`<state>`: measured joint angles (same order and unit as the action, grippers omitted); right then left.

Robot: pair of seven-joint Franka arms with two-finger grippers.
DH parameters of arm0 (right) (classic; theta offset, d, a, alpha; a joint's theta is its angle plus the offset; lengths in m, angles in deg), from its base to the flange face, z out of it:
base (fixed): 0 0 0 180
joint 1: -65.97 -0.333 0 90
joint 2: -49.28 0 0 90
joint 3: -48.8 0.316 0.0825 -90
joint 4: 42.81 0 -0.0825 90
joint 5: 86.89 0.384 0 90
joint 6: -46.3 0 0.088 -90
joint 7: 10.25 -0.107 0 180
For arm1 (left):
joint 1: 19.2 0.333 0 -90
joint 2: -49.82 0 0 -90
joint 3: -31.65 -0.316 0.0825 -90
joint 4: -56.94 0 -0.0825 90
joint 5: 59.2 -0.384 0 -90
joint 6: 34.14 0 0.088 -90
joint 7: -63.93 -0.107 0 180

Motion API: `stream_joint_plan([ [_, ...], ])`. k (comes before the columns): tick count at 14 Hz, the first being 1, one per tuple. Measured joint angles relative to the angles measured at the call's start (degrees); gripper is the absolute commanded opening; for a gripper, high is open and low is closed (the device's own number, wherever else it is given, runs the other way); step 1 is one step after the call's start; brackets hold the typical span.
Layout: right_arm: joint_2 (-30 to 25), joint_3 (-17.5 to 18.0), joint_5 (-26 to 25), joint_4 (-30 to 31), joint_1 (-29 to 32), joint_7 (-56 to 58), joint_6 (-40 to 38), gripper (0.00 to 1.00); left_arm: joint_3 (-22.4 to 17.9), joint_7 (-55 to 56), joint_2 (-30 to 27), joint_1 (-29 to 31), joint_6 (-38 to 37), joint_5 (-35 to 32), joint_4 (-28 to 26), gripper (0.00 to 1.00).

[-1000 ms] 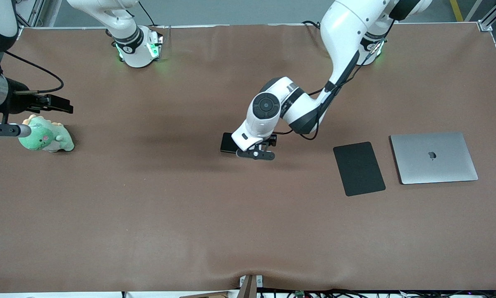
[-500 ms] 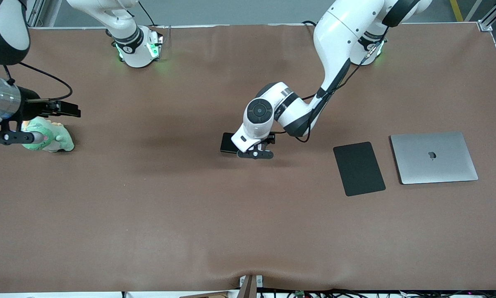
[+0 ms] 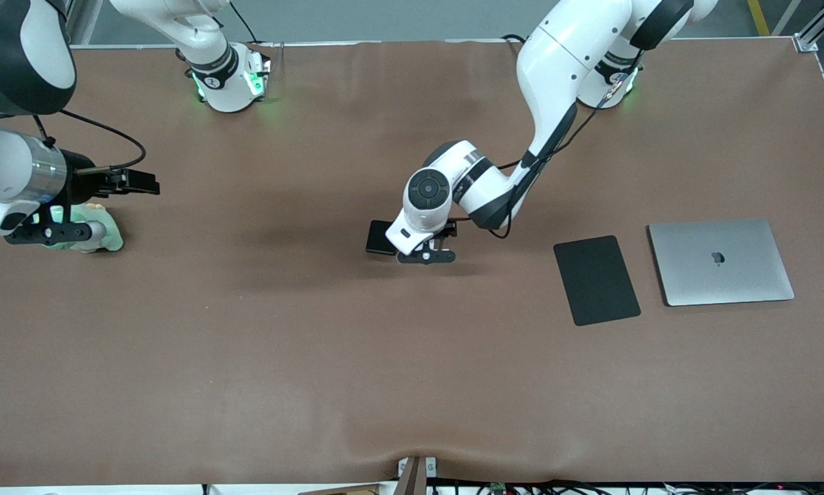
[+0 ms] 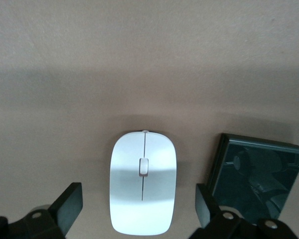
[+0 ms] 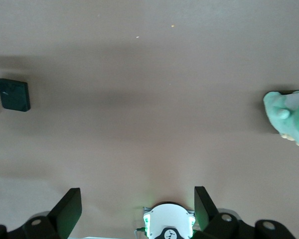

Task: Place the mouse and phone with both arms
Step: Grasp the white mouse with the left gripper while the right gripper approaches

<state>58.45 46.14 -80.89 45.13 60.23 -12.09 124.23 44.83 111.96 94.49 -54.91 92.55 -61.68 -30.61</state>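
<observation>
The left gripper (image 3: 425,256) is hanging low over the middle of the frame in the front view, its fingers spread wide and holding nothing. In the left wrist view the left gripper (image 4: 138,206) is straddling the white mouse (image 4: 143,189), one finger on each side, with brown table showing between each finger and the mouse.

Nearest the front camera, in the frame's lower middle band toward the left arm's end, the black mouse pad (image 3: 596,279) is lying flat. The closed silver laptop (image 3: 721,261) is sitting just beside it, and nothing is resting on either.

A little farther up the frame, the mouse is lying flat on the brown table (image 3: 247,357), hidden under the left arm in the front view. The black phone (image 3: 379,237) is lying just beside the mouse, toward the right arm's end, and only its edge is peeking out. The left wrist view shows the phone (image 4: 256,174) apart from the mouse, with a strip of table between them.

At the frame's edge toward the right arm's end, the right gripper (image 3: 51,232) is hovering over a green plush toy (image 3: 106,234). Its fingers are also wide open and empty, well apart from the phone (image 5: 14,94).

By my reading, the task is only beginning. Neither item is being gripped or lifted. The mouse grasp looks closest, while the phone pickup and both placements are still to come.
</observation>
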Motion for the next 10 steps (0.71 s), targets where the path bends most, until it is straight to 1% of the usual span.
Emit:
stream_joint_plan([
  [5,0.71,0.53,2.72,0.15,-0.44,-4.04,1.19,1.0,-0.01,2.56,1.04,-0.62,0.0,0.0,0.0,0.99],
  [6,0.78,0.98,2.83,0.17,-0.69,-5.3,1.63,1.0,-0.01,2.58,1.09,-0.7,0.0,0.0,0.0,0.95],
  [7,0.9,1.62,2.86,0.2,-0.92,-6.87,2.14,1.0,-0.01,2.59,1.14,-0.76,0.0,0.0,0.0,0.87],
  [10,1.59,4.12,2.9,0.22,-1.51,-11.15,3.82,1.0,-0.03,2.6,1.26,-0.78,0.0,0.0,0.0,0.85],
])
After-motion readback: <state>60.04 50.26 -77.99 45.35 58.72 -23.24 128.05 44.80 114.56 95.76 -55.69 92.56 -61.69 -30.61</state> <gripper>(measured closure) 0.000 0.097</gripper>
